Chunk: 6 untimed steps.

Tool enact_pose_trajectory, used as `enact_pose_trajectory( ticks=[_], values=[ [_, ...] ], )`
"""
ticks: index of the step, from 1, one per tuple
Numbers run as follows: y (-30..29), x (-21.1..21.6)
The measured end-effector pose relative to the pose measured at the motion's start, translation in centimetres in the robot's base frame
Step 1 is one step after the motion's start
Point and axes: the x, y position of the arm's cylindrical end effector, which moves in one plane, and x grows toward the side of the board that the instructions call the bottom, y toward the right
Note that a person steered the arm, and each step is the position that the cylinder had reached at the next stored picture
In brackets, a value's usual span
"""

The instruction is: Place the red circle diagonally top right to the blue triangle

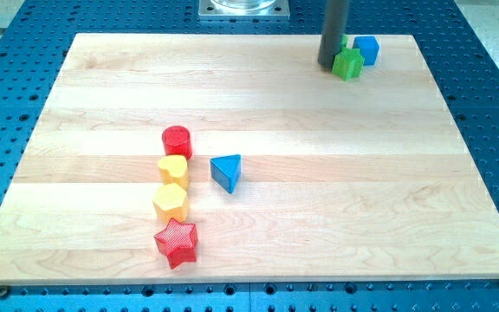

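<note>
**Tip parked up top, red circle up and left of the triangle**

Nearest the frame's bottom, a red star [177, 242] sits on the wooden board [319, 191]. Just above it, a yellow hexagon [171, 201], then a yellow heart [173, 169] touching it, then the red circle [177, 140] capping the column, left of centre. The blue triangle [226, 172] stands just right of the heart, so the circle is up and to its left, close but apart. Far away at upper right, my tip [327, 65] rests on the board, bare, holding nothing, pressed against the left side of a green block [349, 63]. A blue cube [367, 49] sits just behind, to the right.
</note>
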Motion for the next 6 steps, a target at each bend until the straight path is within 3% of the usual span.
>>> enact_pose_trajectory(
  ticks=[1, 2, 3, 4, 5, 6],
  values=[
    [-10.9, 2.2],
    [-20.1, 9.7],
    [-26.9, 16.7],
    [-29.5, 19.0],
    [-21.1, 19.5],
    [-12.0, 16.6]
  ],
)
